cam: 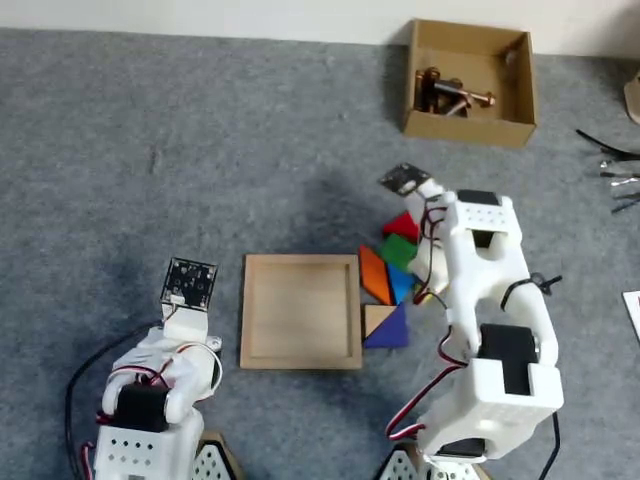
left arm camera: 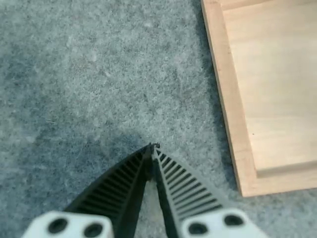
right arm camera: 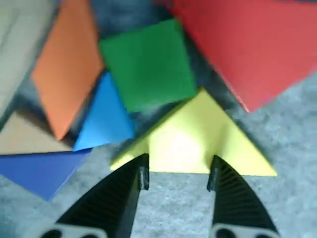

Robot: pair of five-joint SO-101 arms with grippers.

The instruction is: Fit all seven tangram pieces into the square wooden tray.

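The square wooden tray (cam: 300, 311) lies flat mid-table with nothing in it; its corner and rim show in the left wrist view (left arm camera: 233, 129). The pieces cluster just right of it: red (cam: 403, 224), green (cam: 399, 248), orange (cam: 373, 272), light blue (cam: 400, 283), tan (cam: 377, 318), dark blue (cam: 392, 330). In the right wrist view my right gripper (right arm camera: 178, 173) is open, its fingers straddling the long edge of the yellow triangle (right arm camera: 193, 139), beside the green square (right arm camera: 148, 64) and red triangle (right arm camera: 247, 44). My left gripper (left arm camera: 152, 147) is shut over bare carpet, left of the tray.
A cardboard box (cam: 468, 82) holding metal parts stands at the back right. Cables (cam: 610, 165) lie at the right edge. Grey carpet (cam: 150, 150) covers the table, open at the left and back.
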